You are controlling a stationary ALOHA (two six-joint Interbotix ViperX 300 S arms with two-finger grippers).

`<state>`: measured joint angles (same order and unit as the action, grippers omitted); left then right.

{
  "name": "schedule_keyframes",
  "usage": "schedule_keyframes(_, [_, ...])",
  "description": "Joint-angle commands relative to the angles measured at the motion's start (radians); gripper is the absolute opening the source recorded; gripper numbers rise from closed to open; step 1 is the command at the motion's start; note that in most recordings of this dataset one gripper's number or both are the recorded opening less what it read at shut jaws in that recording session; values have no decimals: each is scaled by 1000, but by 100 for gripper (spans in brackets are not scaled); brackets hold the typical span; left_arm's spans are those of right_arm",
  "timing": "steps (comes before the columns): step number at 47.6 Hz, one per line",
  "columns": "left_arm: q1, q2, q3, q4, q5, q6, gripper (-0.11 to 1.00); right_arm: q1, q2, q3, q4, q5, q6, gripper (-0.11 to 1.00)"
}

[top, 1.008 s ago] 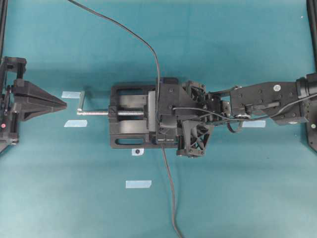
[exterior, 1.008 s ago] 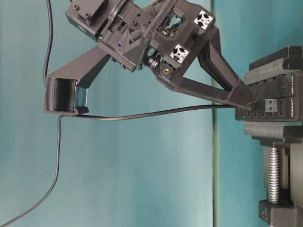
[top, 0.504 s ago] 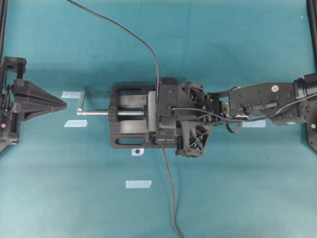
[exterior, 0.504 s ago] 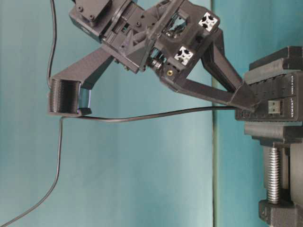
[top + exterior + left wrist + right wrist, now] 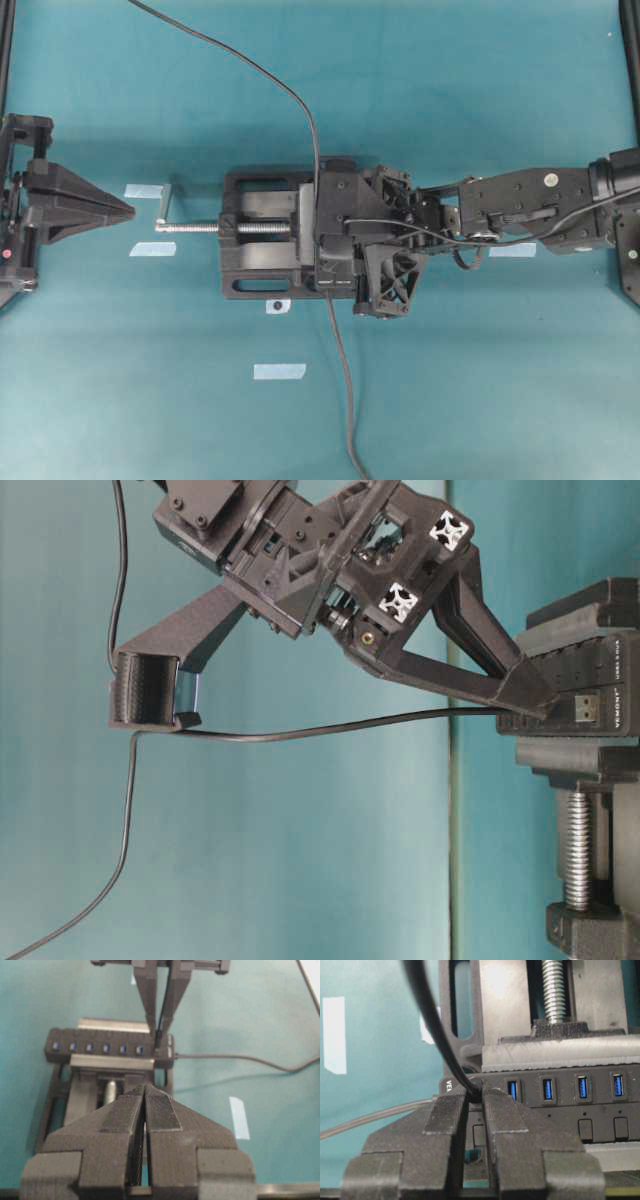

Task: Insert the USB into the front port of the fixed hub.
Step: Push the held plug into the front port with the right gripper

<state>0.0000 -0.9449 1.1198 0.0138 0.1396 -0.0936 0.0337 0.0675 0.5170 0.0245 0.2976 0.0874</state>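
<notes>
Clamped on the USB [image 5: 474, 1094], the right gripper [image 5: 475, 1105] held its two ribbed fingers [image 5: 447, 1115] over the end port of the fixed hub [image 5: 570, 1105], the plug itself mostly hidden between the pads where its thin dark cable [image 5: 427, 1015] emerged. Four blue ports stood in a row to the right of the fingertips in the right wrist view. The hub sat held in the jaws of a black vise [image 5: 262, 247], whose silver screw handle [image 5: 180, 222] pointed toward the left arm in the overhead view. At table level, the tip of the right gripper [image 5: 535, 692] was at the hub's end [image 5: 585, 695], the plug's bare metal sticking out past the fingertips, while the cable [image 5: 300, 730] ran off in a slack curve from under the tip. The left gripper [image 5: 145, 1105] hung well back from the vise, its pads pressed together on nothing. Strips of pale tape [image 5: 279, 371] lay on the teal table [image 5: 480, 400].
</notes>
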Motion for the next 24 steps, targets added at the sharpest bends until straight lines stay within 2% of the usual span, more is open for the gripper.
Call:
schedule_keyframes(1, [-2,3,-12,2,-9,-2,0,5,-11,-25,0,-5,0,6])
schedule_keyframes(24, [-2,0,-12,2,-9,-2,0,14,9,-23,-2,8,2,6])
